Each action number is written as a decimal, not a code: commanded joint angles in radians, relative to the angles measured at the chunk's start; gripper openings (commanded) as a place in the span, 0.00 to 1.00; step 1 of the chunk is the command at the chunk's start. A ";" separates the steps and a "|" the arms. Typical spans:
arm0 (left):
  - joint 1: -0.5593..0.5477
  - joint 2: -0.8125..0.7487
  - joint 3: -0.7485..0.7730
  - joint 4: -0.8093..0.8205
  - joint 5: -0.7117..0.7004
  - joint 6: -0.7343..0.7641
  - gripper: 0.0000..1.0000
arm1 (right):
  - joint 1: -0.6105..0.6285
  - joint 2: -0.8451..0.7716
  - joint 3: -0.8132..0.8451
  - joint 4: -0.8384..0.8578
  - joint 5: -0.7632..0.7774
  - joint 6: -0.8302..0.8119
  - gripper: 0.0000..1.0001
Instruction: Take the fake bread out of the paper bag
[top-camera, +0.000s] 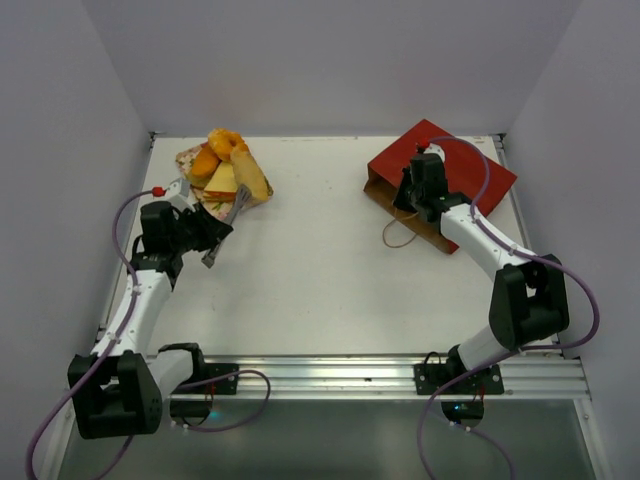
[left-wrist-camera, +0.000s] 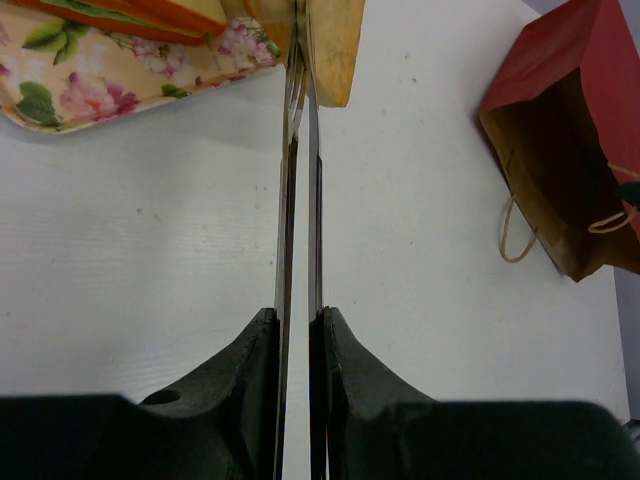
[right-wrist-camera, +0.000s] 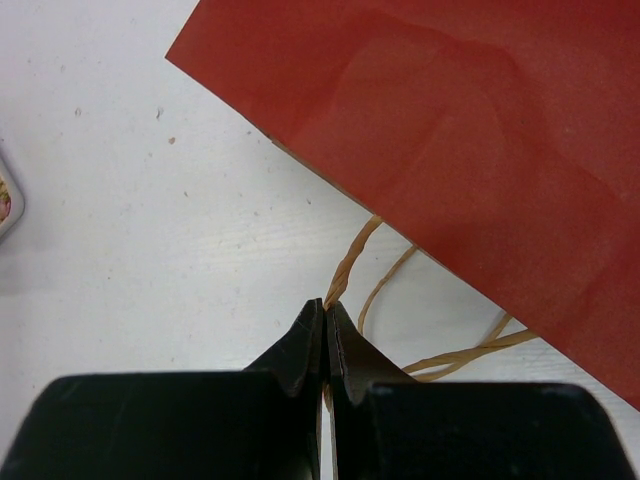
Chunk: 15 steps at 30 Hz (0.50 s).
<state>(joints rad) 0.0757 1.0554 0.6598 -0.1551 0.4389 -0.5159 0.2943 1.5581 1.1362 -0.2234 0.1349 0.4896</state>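
The fake bread (top-camera: 225, 165) lies piled on a floral tray (top-camera: 188, 160) at the back left: orange bun, yellow wedge and a long tan roll (left-wrist-camera: 335, 45). My left gripper (left-wrist-camera: 297, 315) is shut on metal tongs (left-wrist-camera: 300, 180), whose nearly closed tips reach the tan roll at the tray's edge. The dark-red paper bag (top-camera: 450, 170) lies flat at the back right, its brown mouth (left-wrist-camera: 560, 170) facing left. My right gripper (right-wrist-camera: 326, 308) is shut on one cord handle (right-wrist-camera: 350, 260) just outside the bag's mouth. The bag's inside looks dark, and what it holds cannot be seen.
The floral tray (left-wrist-camera: 100, 90) overhangs nothing and sits close to the left wall. A second cord handle (left-wrist-camera: 512, 235) loops onto the white table (top-camera: 320, 250) in front of the bag. An aluminium rail (top-camera: 350, 375) runs along the near edge.
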 joint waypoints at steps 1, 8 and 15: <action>0.041 -0.012 0.040 0.014 0.112 0.057 0.06 | -0.003 -0.018 -0.007 0.032 -0.011 0.001 0.00; 0.099 0.011 0.037 0.019 0.149 0.060 0.06 | -0.003 -0.013 -0.009 0.036 -0.014 0.001 0.00; 0.165 0.040 0.044 0.057 0.250 0.040 0.04 | -0.003 -0.010 -0.012 0.042 -0.023 0.010 0.00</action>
<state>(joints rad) 0.2123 1.1080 0.6601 -0.1459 0.6029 -0.4782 0.2943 1.5581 1.1347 -0.2176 0.1261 0.4904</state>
